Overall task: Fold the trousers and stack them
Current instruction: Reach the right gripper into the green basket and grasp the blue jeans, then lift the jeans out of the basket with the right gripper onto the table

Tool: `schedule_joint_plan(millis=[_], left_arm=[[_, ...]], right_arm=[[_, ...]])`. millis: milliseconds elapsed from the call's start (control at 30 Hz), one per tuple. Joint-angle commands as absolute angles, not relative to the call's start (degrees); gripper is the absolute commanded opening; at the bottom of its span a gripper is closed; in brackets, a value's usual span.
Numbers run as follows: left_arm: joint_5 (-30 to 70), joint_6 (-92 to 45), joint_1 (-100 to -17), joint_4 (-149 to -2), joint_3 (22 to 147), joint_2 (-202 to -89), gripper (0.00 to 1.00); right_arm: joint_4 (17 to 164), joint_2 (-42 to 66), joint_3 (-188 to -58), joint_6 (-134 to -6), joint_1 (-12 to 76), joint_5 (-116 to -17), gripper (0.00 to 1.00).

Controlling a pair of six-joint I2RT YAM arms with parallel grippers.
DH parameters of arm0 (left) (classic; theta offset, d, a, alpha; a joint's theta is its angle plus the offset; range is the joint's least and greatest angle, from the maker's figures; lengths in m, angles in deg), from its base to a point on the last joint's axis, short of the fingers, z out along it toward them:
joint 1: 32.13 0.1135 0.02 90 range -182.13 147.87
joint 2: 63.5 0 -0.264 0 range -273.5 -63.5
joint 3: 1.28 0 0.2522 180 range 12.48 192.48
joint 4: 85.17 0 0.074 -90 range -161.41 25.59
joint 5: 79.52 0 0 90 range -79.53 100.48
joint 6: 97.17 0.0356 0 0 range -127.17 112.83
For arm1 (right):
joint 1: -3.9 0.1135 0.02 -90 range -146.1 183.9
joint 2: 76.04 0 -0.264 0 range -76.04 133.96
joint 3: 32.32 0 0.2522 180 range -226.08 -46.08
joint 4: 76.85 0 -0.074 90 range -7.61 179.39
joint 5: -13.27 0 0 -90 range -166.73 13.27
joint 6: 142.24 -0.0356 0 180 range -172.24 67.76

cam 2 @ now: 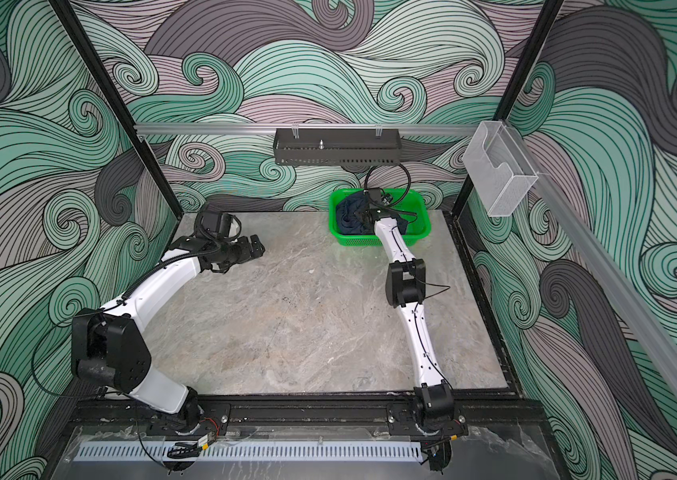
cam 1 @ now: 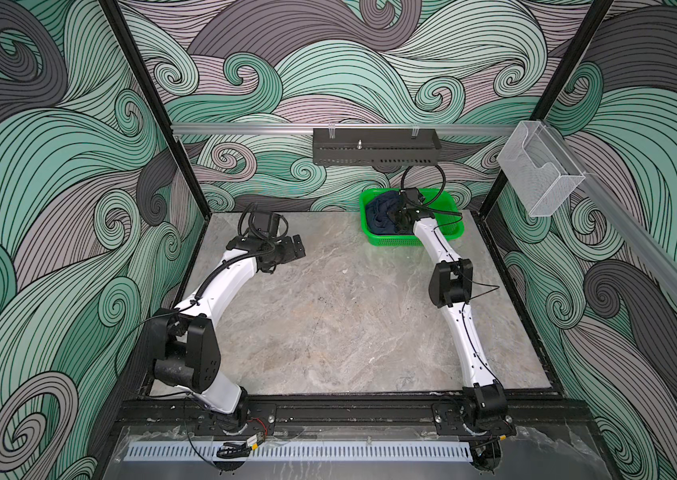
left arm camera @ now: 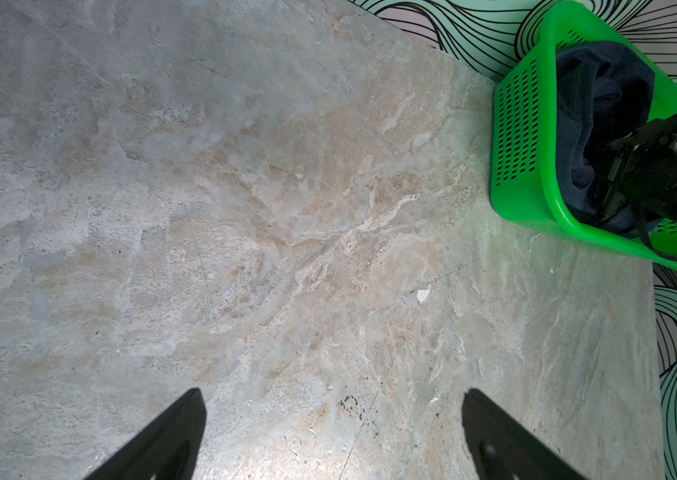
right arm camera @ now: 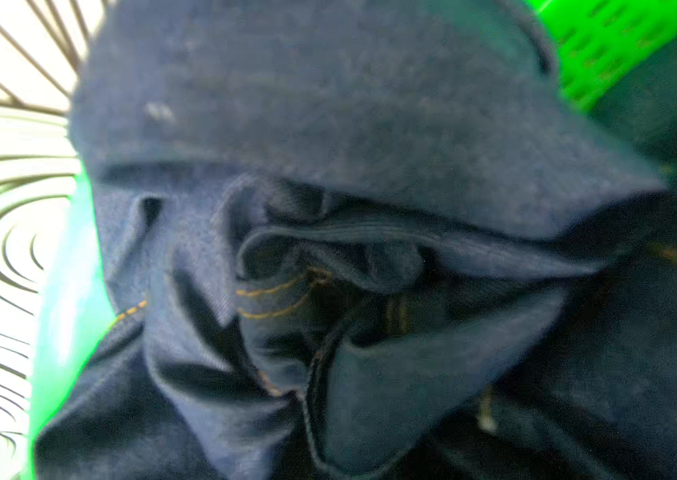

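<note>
The dark navy trousers (cam 1: pixel 379 214) (cam 2: pixel 347 214) lie crumpled in a green basket (cam 1: pixel 411 241) (cam 2: pixel 355 240) at the table's far right. My right gripper (cam 1: pixel 396 217) (cam 2: pixel 361 217) is pushed down into them. In the right wrist view bunched denim (right arm camera: pixel 328 124) with orange stitching fills the picture and hides the fingers, so how the jaws stand does not show. The basket rim (right arm camera: pixel 62 311) shows beside the cloth. My left gripper (cam 1: pixel 298 246) (cam 2: pixel 259 248) (left arm camera: pixel 333 392) hovers open and empty over bare table at the far left, well away from the basket (left arm camera: pixel 515 124) and the trousers (left arm camera: pixel 578 124).
The marble tabletop (cam 1: pixel 328 311) is boxed in by patterned walls and black frame posts. A black metal tray (cam 1: pixel 374 151) hangs on the back rail. A white mesh holder (cam 1: pixel 540 174) hangs on the right rail.
</note>
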State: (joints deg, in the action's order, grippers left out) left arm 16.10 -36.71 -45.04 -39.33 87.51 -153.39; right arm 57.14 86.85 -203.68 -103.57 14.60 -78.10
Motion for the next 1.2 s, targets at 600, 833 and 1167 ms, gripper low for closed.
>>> schedule_joint_plan(millis=[600, 833, 1167], left_arm=[[7.6, -33.8, -45.3, -34.0, 83.3, -129.4, 0.99], [7.7, -34.7, -45.3, -29.8, 83.7, -122.6, 0.99], [8.0, -35.3, -45.3, -24.7, 82.5, -114.7, 0.99]], right_arm=[[63.5, 33.4, -160.6, -101.1, 9.8, -81.4, 0.0], [58.7, 18.6, -153.1, -97.8, 7.5, -79.1, 0.0], [56.0, 4.4, -139.0, -92.5, 8.0, -68.1, 0.0]])
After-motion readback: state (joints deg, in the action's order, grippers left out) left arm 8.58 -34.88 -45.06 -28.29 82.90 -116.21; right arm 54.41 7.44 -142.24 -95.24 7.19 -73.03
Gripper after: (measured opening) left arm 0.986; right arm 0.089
